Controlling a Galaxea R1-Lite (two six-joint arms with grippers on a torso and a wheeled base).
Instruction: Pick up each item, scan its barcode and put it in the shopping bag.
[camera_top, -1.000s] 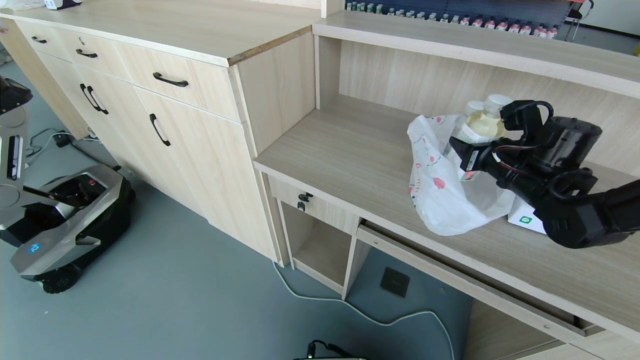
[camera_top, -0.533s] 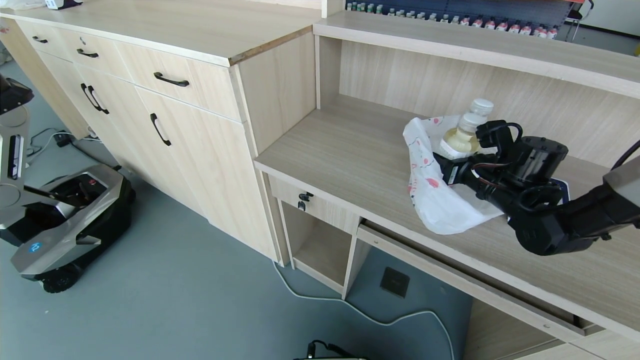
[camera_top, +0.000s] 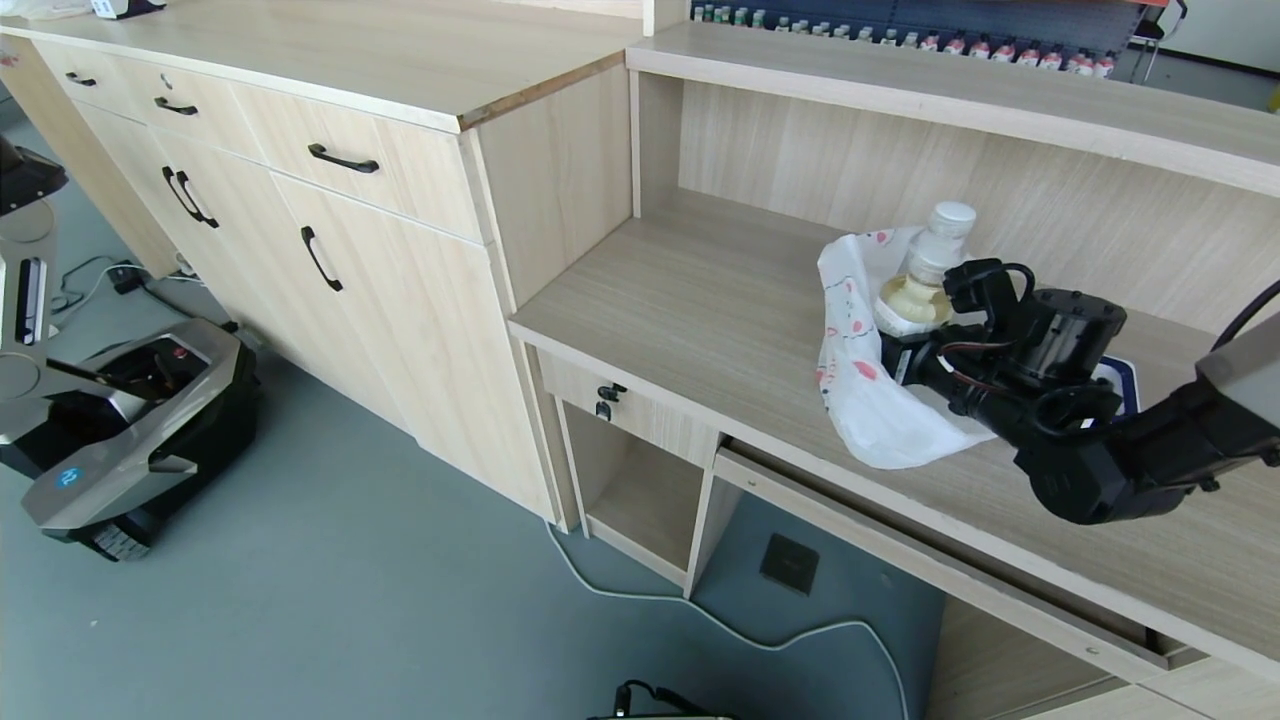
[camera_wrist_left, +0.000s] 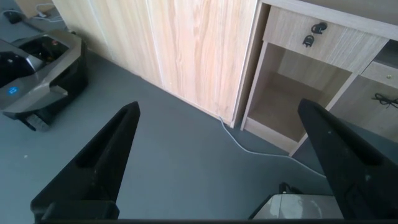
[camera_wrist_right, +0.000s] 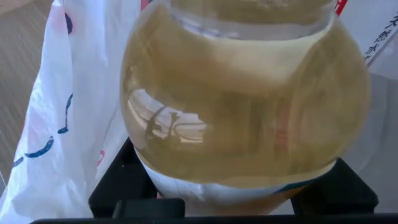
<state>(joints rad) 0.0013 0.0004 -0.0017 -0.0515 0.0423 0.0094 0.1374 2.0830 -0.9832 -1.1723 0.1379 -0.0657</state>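
The right gripper (camera_top: 903, 352) is around the lower body of the bottle (camera_top: 925, 275) of pale yellow liquid, holding it upright at the mouth of the shopping bag (camera_top: 870, 425) on the counter (camera_top: 700, 300), probably so it goes in base first. The left gripper (camera_wrist_left: 219, 109) hangs spread wide and empty above the floor (camera_wrist_left: 186, 162). No print on the bottle can be read.

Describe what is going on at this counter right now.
The right gripper is around a bottle of pale yellow liquid and holds it upright at the open mouth of the white bag, which sits on the wooden counter. The bottle has not been let go. The left gripper hangs open over the floor, away from the counter, holding nothing.
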